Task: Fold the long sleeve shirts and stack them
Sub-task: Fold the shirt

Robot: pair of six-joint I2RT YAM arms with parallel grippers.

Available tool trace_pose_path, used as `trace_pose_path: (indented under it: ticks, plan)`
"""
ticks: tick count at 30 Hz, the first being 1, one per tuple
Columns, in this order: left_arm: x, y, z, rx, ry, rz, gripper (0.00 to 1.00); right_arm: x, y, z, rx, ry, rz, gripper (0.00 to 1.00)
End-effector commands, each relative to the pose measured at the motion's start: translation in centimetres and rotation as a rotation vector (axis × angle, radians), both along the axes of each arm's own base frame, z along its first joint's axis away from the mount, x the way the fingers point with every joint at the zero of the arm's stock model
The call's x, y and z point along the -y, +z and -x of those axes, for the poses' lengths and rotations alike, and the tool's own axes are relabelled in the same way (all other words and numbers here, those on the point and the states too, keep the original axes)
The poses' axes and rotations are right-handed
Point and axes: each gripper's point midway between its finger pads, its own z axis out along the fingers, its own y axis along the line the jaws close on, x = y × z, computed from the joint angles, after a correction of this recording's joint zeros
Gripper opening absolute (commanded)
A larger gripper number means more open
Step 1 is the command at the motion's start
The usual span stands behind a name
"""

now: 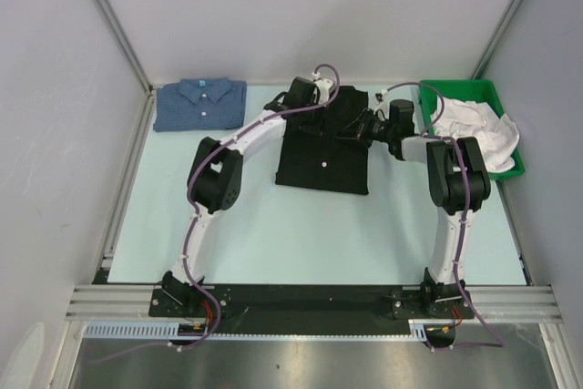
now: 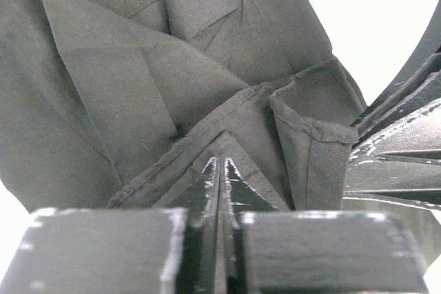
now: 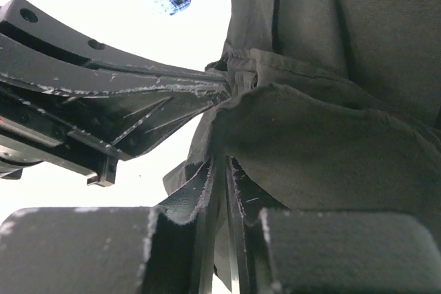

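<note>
The black shirt (image 1: 323,148) lay as a folded rectangle in the middle of the table (image 1: 273,225), towards its far side, and we saw both arms reaching onto its far end. The left gripper (image 2: 221,166) had its fingers pressed together on a fold of the black cloth near the collar. The right gripper (image 3: 222,168) was clamped on the same shirt well in from its right edge, the cloth draped over its fingertips. The two grippers sat close to one another, almost tip to tip. The blue shirt (image 1: 200,104) lay folded at the far left corner, well apart from the black one. A green bin (image 1: 506,168) at the far right held white cloth (image 1: 474,129).
</note>
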Motion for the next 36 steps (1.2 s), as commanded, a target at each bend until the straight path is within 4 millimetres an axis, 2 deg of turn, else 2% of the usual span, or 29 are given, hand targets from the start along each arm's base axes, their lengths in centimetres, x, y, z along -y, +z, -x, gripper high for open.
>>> trace_pose_path:
  ticks: [1, 2, 3, 5, 6, 11, 16, 25, 28, 34, 36]
  plan:
    - [0.7, 6.0, -0.5, 0.076, -0.004, 0.12, 0.26, -0.3, 1.5, -1.6, 0.084, -0.008, -0.002, 0.14]
    - [0.9, 5.2, -0.5, 0.06, -0.004, 0.111, 0.33, -0.1, 1.4, -1.6, 0.084, -0.012, 0.0, 0.14]
    - [1.1, 5.8, -0.8, 0.071, 0.002, 0.112, 0.37, 0.0, 1.5, -1.6, 0.082, -0.014, 0.002, 0.14]
    - [1.9, 4.7, -0.3, 0.054, -0.017, 0.089, 0.44, 0.2, 1.4, -1.6, 0.078, -0.016, 0.003, 0.14]
    - [2.2, 4.8, -0.4, 0.061, -0.018, 0.087, 0.49, 0.3, 1.5, -1.6, 0.08, -0.018, 0.005, 0.14]
    - [2.7, 3.2, 0.3, 0.038, -0.015, 0.05, 0.5, 0.5, 1.3, -1.6, 0.073, -0.021, 0.009, 0.14]
    - [2.2, 1.3, 0.7, -0.006, 0.002, 0.01, 0.49, 0.5, 1.1, -1.5, 0.066, -0.022, 0.01, 0.14]
    - [1.7, 0.0, 0.7, -0.034, 0.026, -0.026, 0.45, 0.4, 1.2, -1.6, 0.074, -0.017, 0.004, 0.14]
    - [1.8, 0.5, 0.7, -0.026, 0.029, -0.021, 0.43, 0.4, 1.1, -1.6, 0.071, -0.016, 0.003, 0.14]
    - [1.6, 2.7, -0.1, 0.011, 0.052, 0.019, 0.23, 0.4, 1.0, -1.5, 0.065, -0.015, 0.001, 0.14]
    - [1.4, 3.5, -0.4, 0.018, 0.06, 0.04, 0.19, 0.4, 0.9, -1.3, 0.062, -0.01, 0.005, 0.14]
